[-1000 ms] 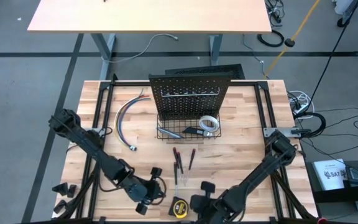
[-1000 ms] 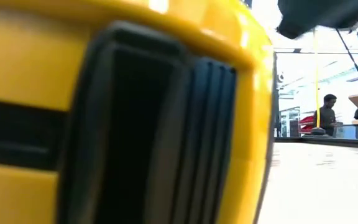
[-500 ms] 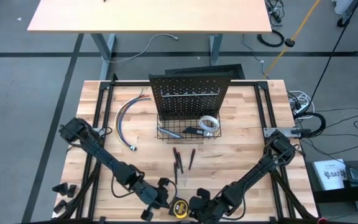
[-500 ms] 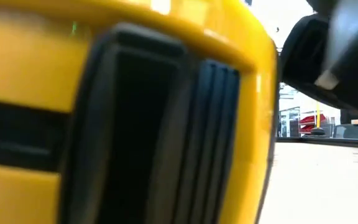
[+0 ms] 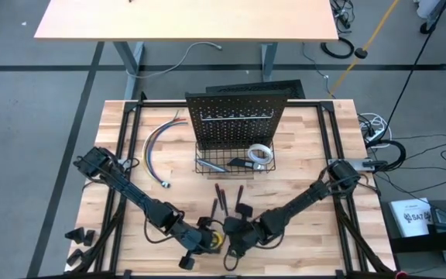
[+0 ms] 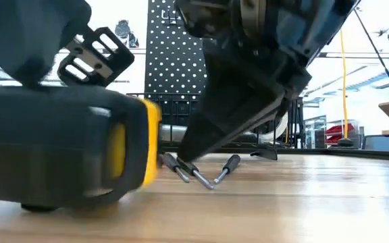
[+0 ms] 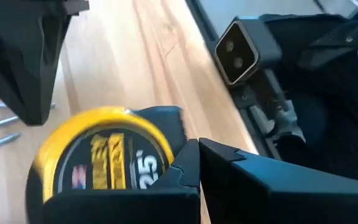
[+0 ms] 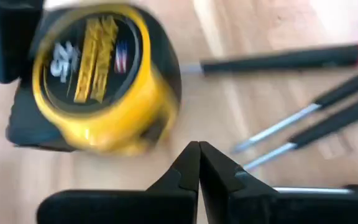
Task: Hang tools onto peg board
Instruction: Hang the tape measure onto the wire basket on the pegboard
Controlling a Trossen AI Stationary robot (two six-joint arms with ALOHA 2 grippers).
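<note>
While both grippers hang over the tape measure (image 5: 217,242) with fingers pressed together and nothing held, we judge the step to be picking it up. It lies just ahead of the left gripper (image 7: 194,168) and right gripper (image 8: 199,163), between them, with the screwdrivers (image 5: 224,198) beyond. We should part one gripper's fingers wide, straddle the case, and keep the other arm clear before carrying it to the peg board (image 5: 235,120).
</note>
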